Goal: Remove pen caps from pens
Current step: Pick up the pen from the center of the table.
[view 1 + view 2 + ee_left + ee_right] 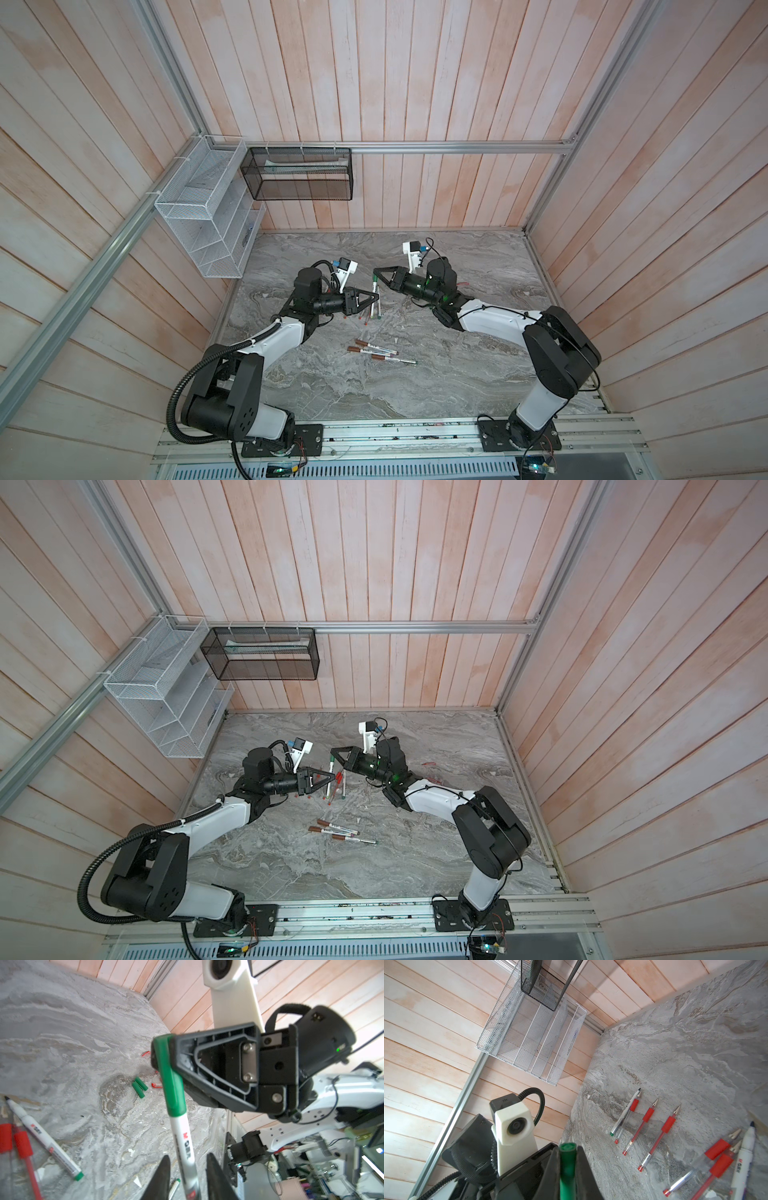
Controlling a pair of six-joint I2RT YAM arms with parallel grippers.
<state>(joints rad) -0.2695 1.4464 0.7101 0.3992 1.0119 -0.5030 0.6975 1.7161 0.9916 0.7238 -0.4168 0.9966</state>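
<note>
Marker (182, 1142): round white barrel with printed lettering, held in the air over mid desk, between both arms.
Cap (170, 1076): smooth green plastic tube, still on the marker's end.
Right end effector (568, 1159): pinching the cap, with black ribbed triangular fingers pressed on two sides of it.
Left end effector (188, 1159): spread, its dark tapered fingers flanking the barrel with a gap showing at each side.
Loose caps (138, 1089): two short green tubes lying side by side, touching, on the desk.
Bare marker (42, 1136): uncapped, with a dark tip, white barrel and green end plug, lying flat.
Red pens (648, 1115): clear slim barrels with red grips and metal cone tips, lying in a loose row.
Brown markers (374, 352): three white barrels, brown-capped, lying close together nearer the arm bases.
Desk (62, 1043): grey, veined, stone-look slab.
Baskets (199, 216): one white wire mesh and one black mesh, both on the plank wall.
</note>
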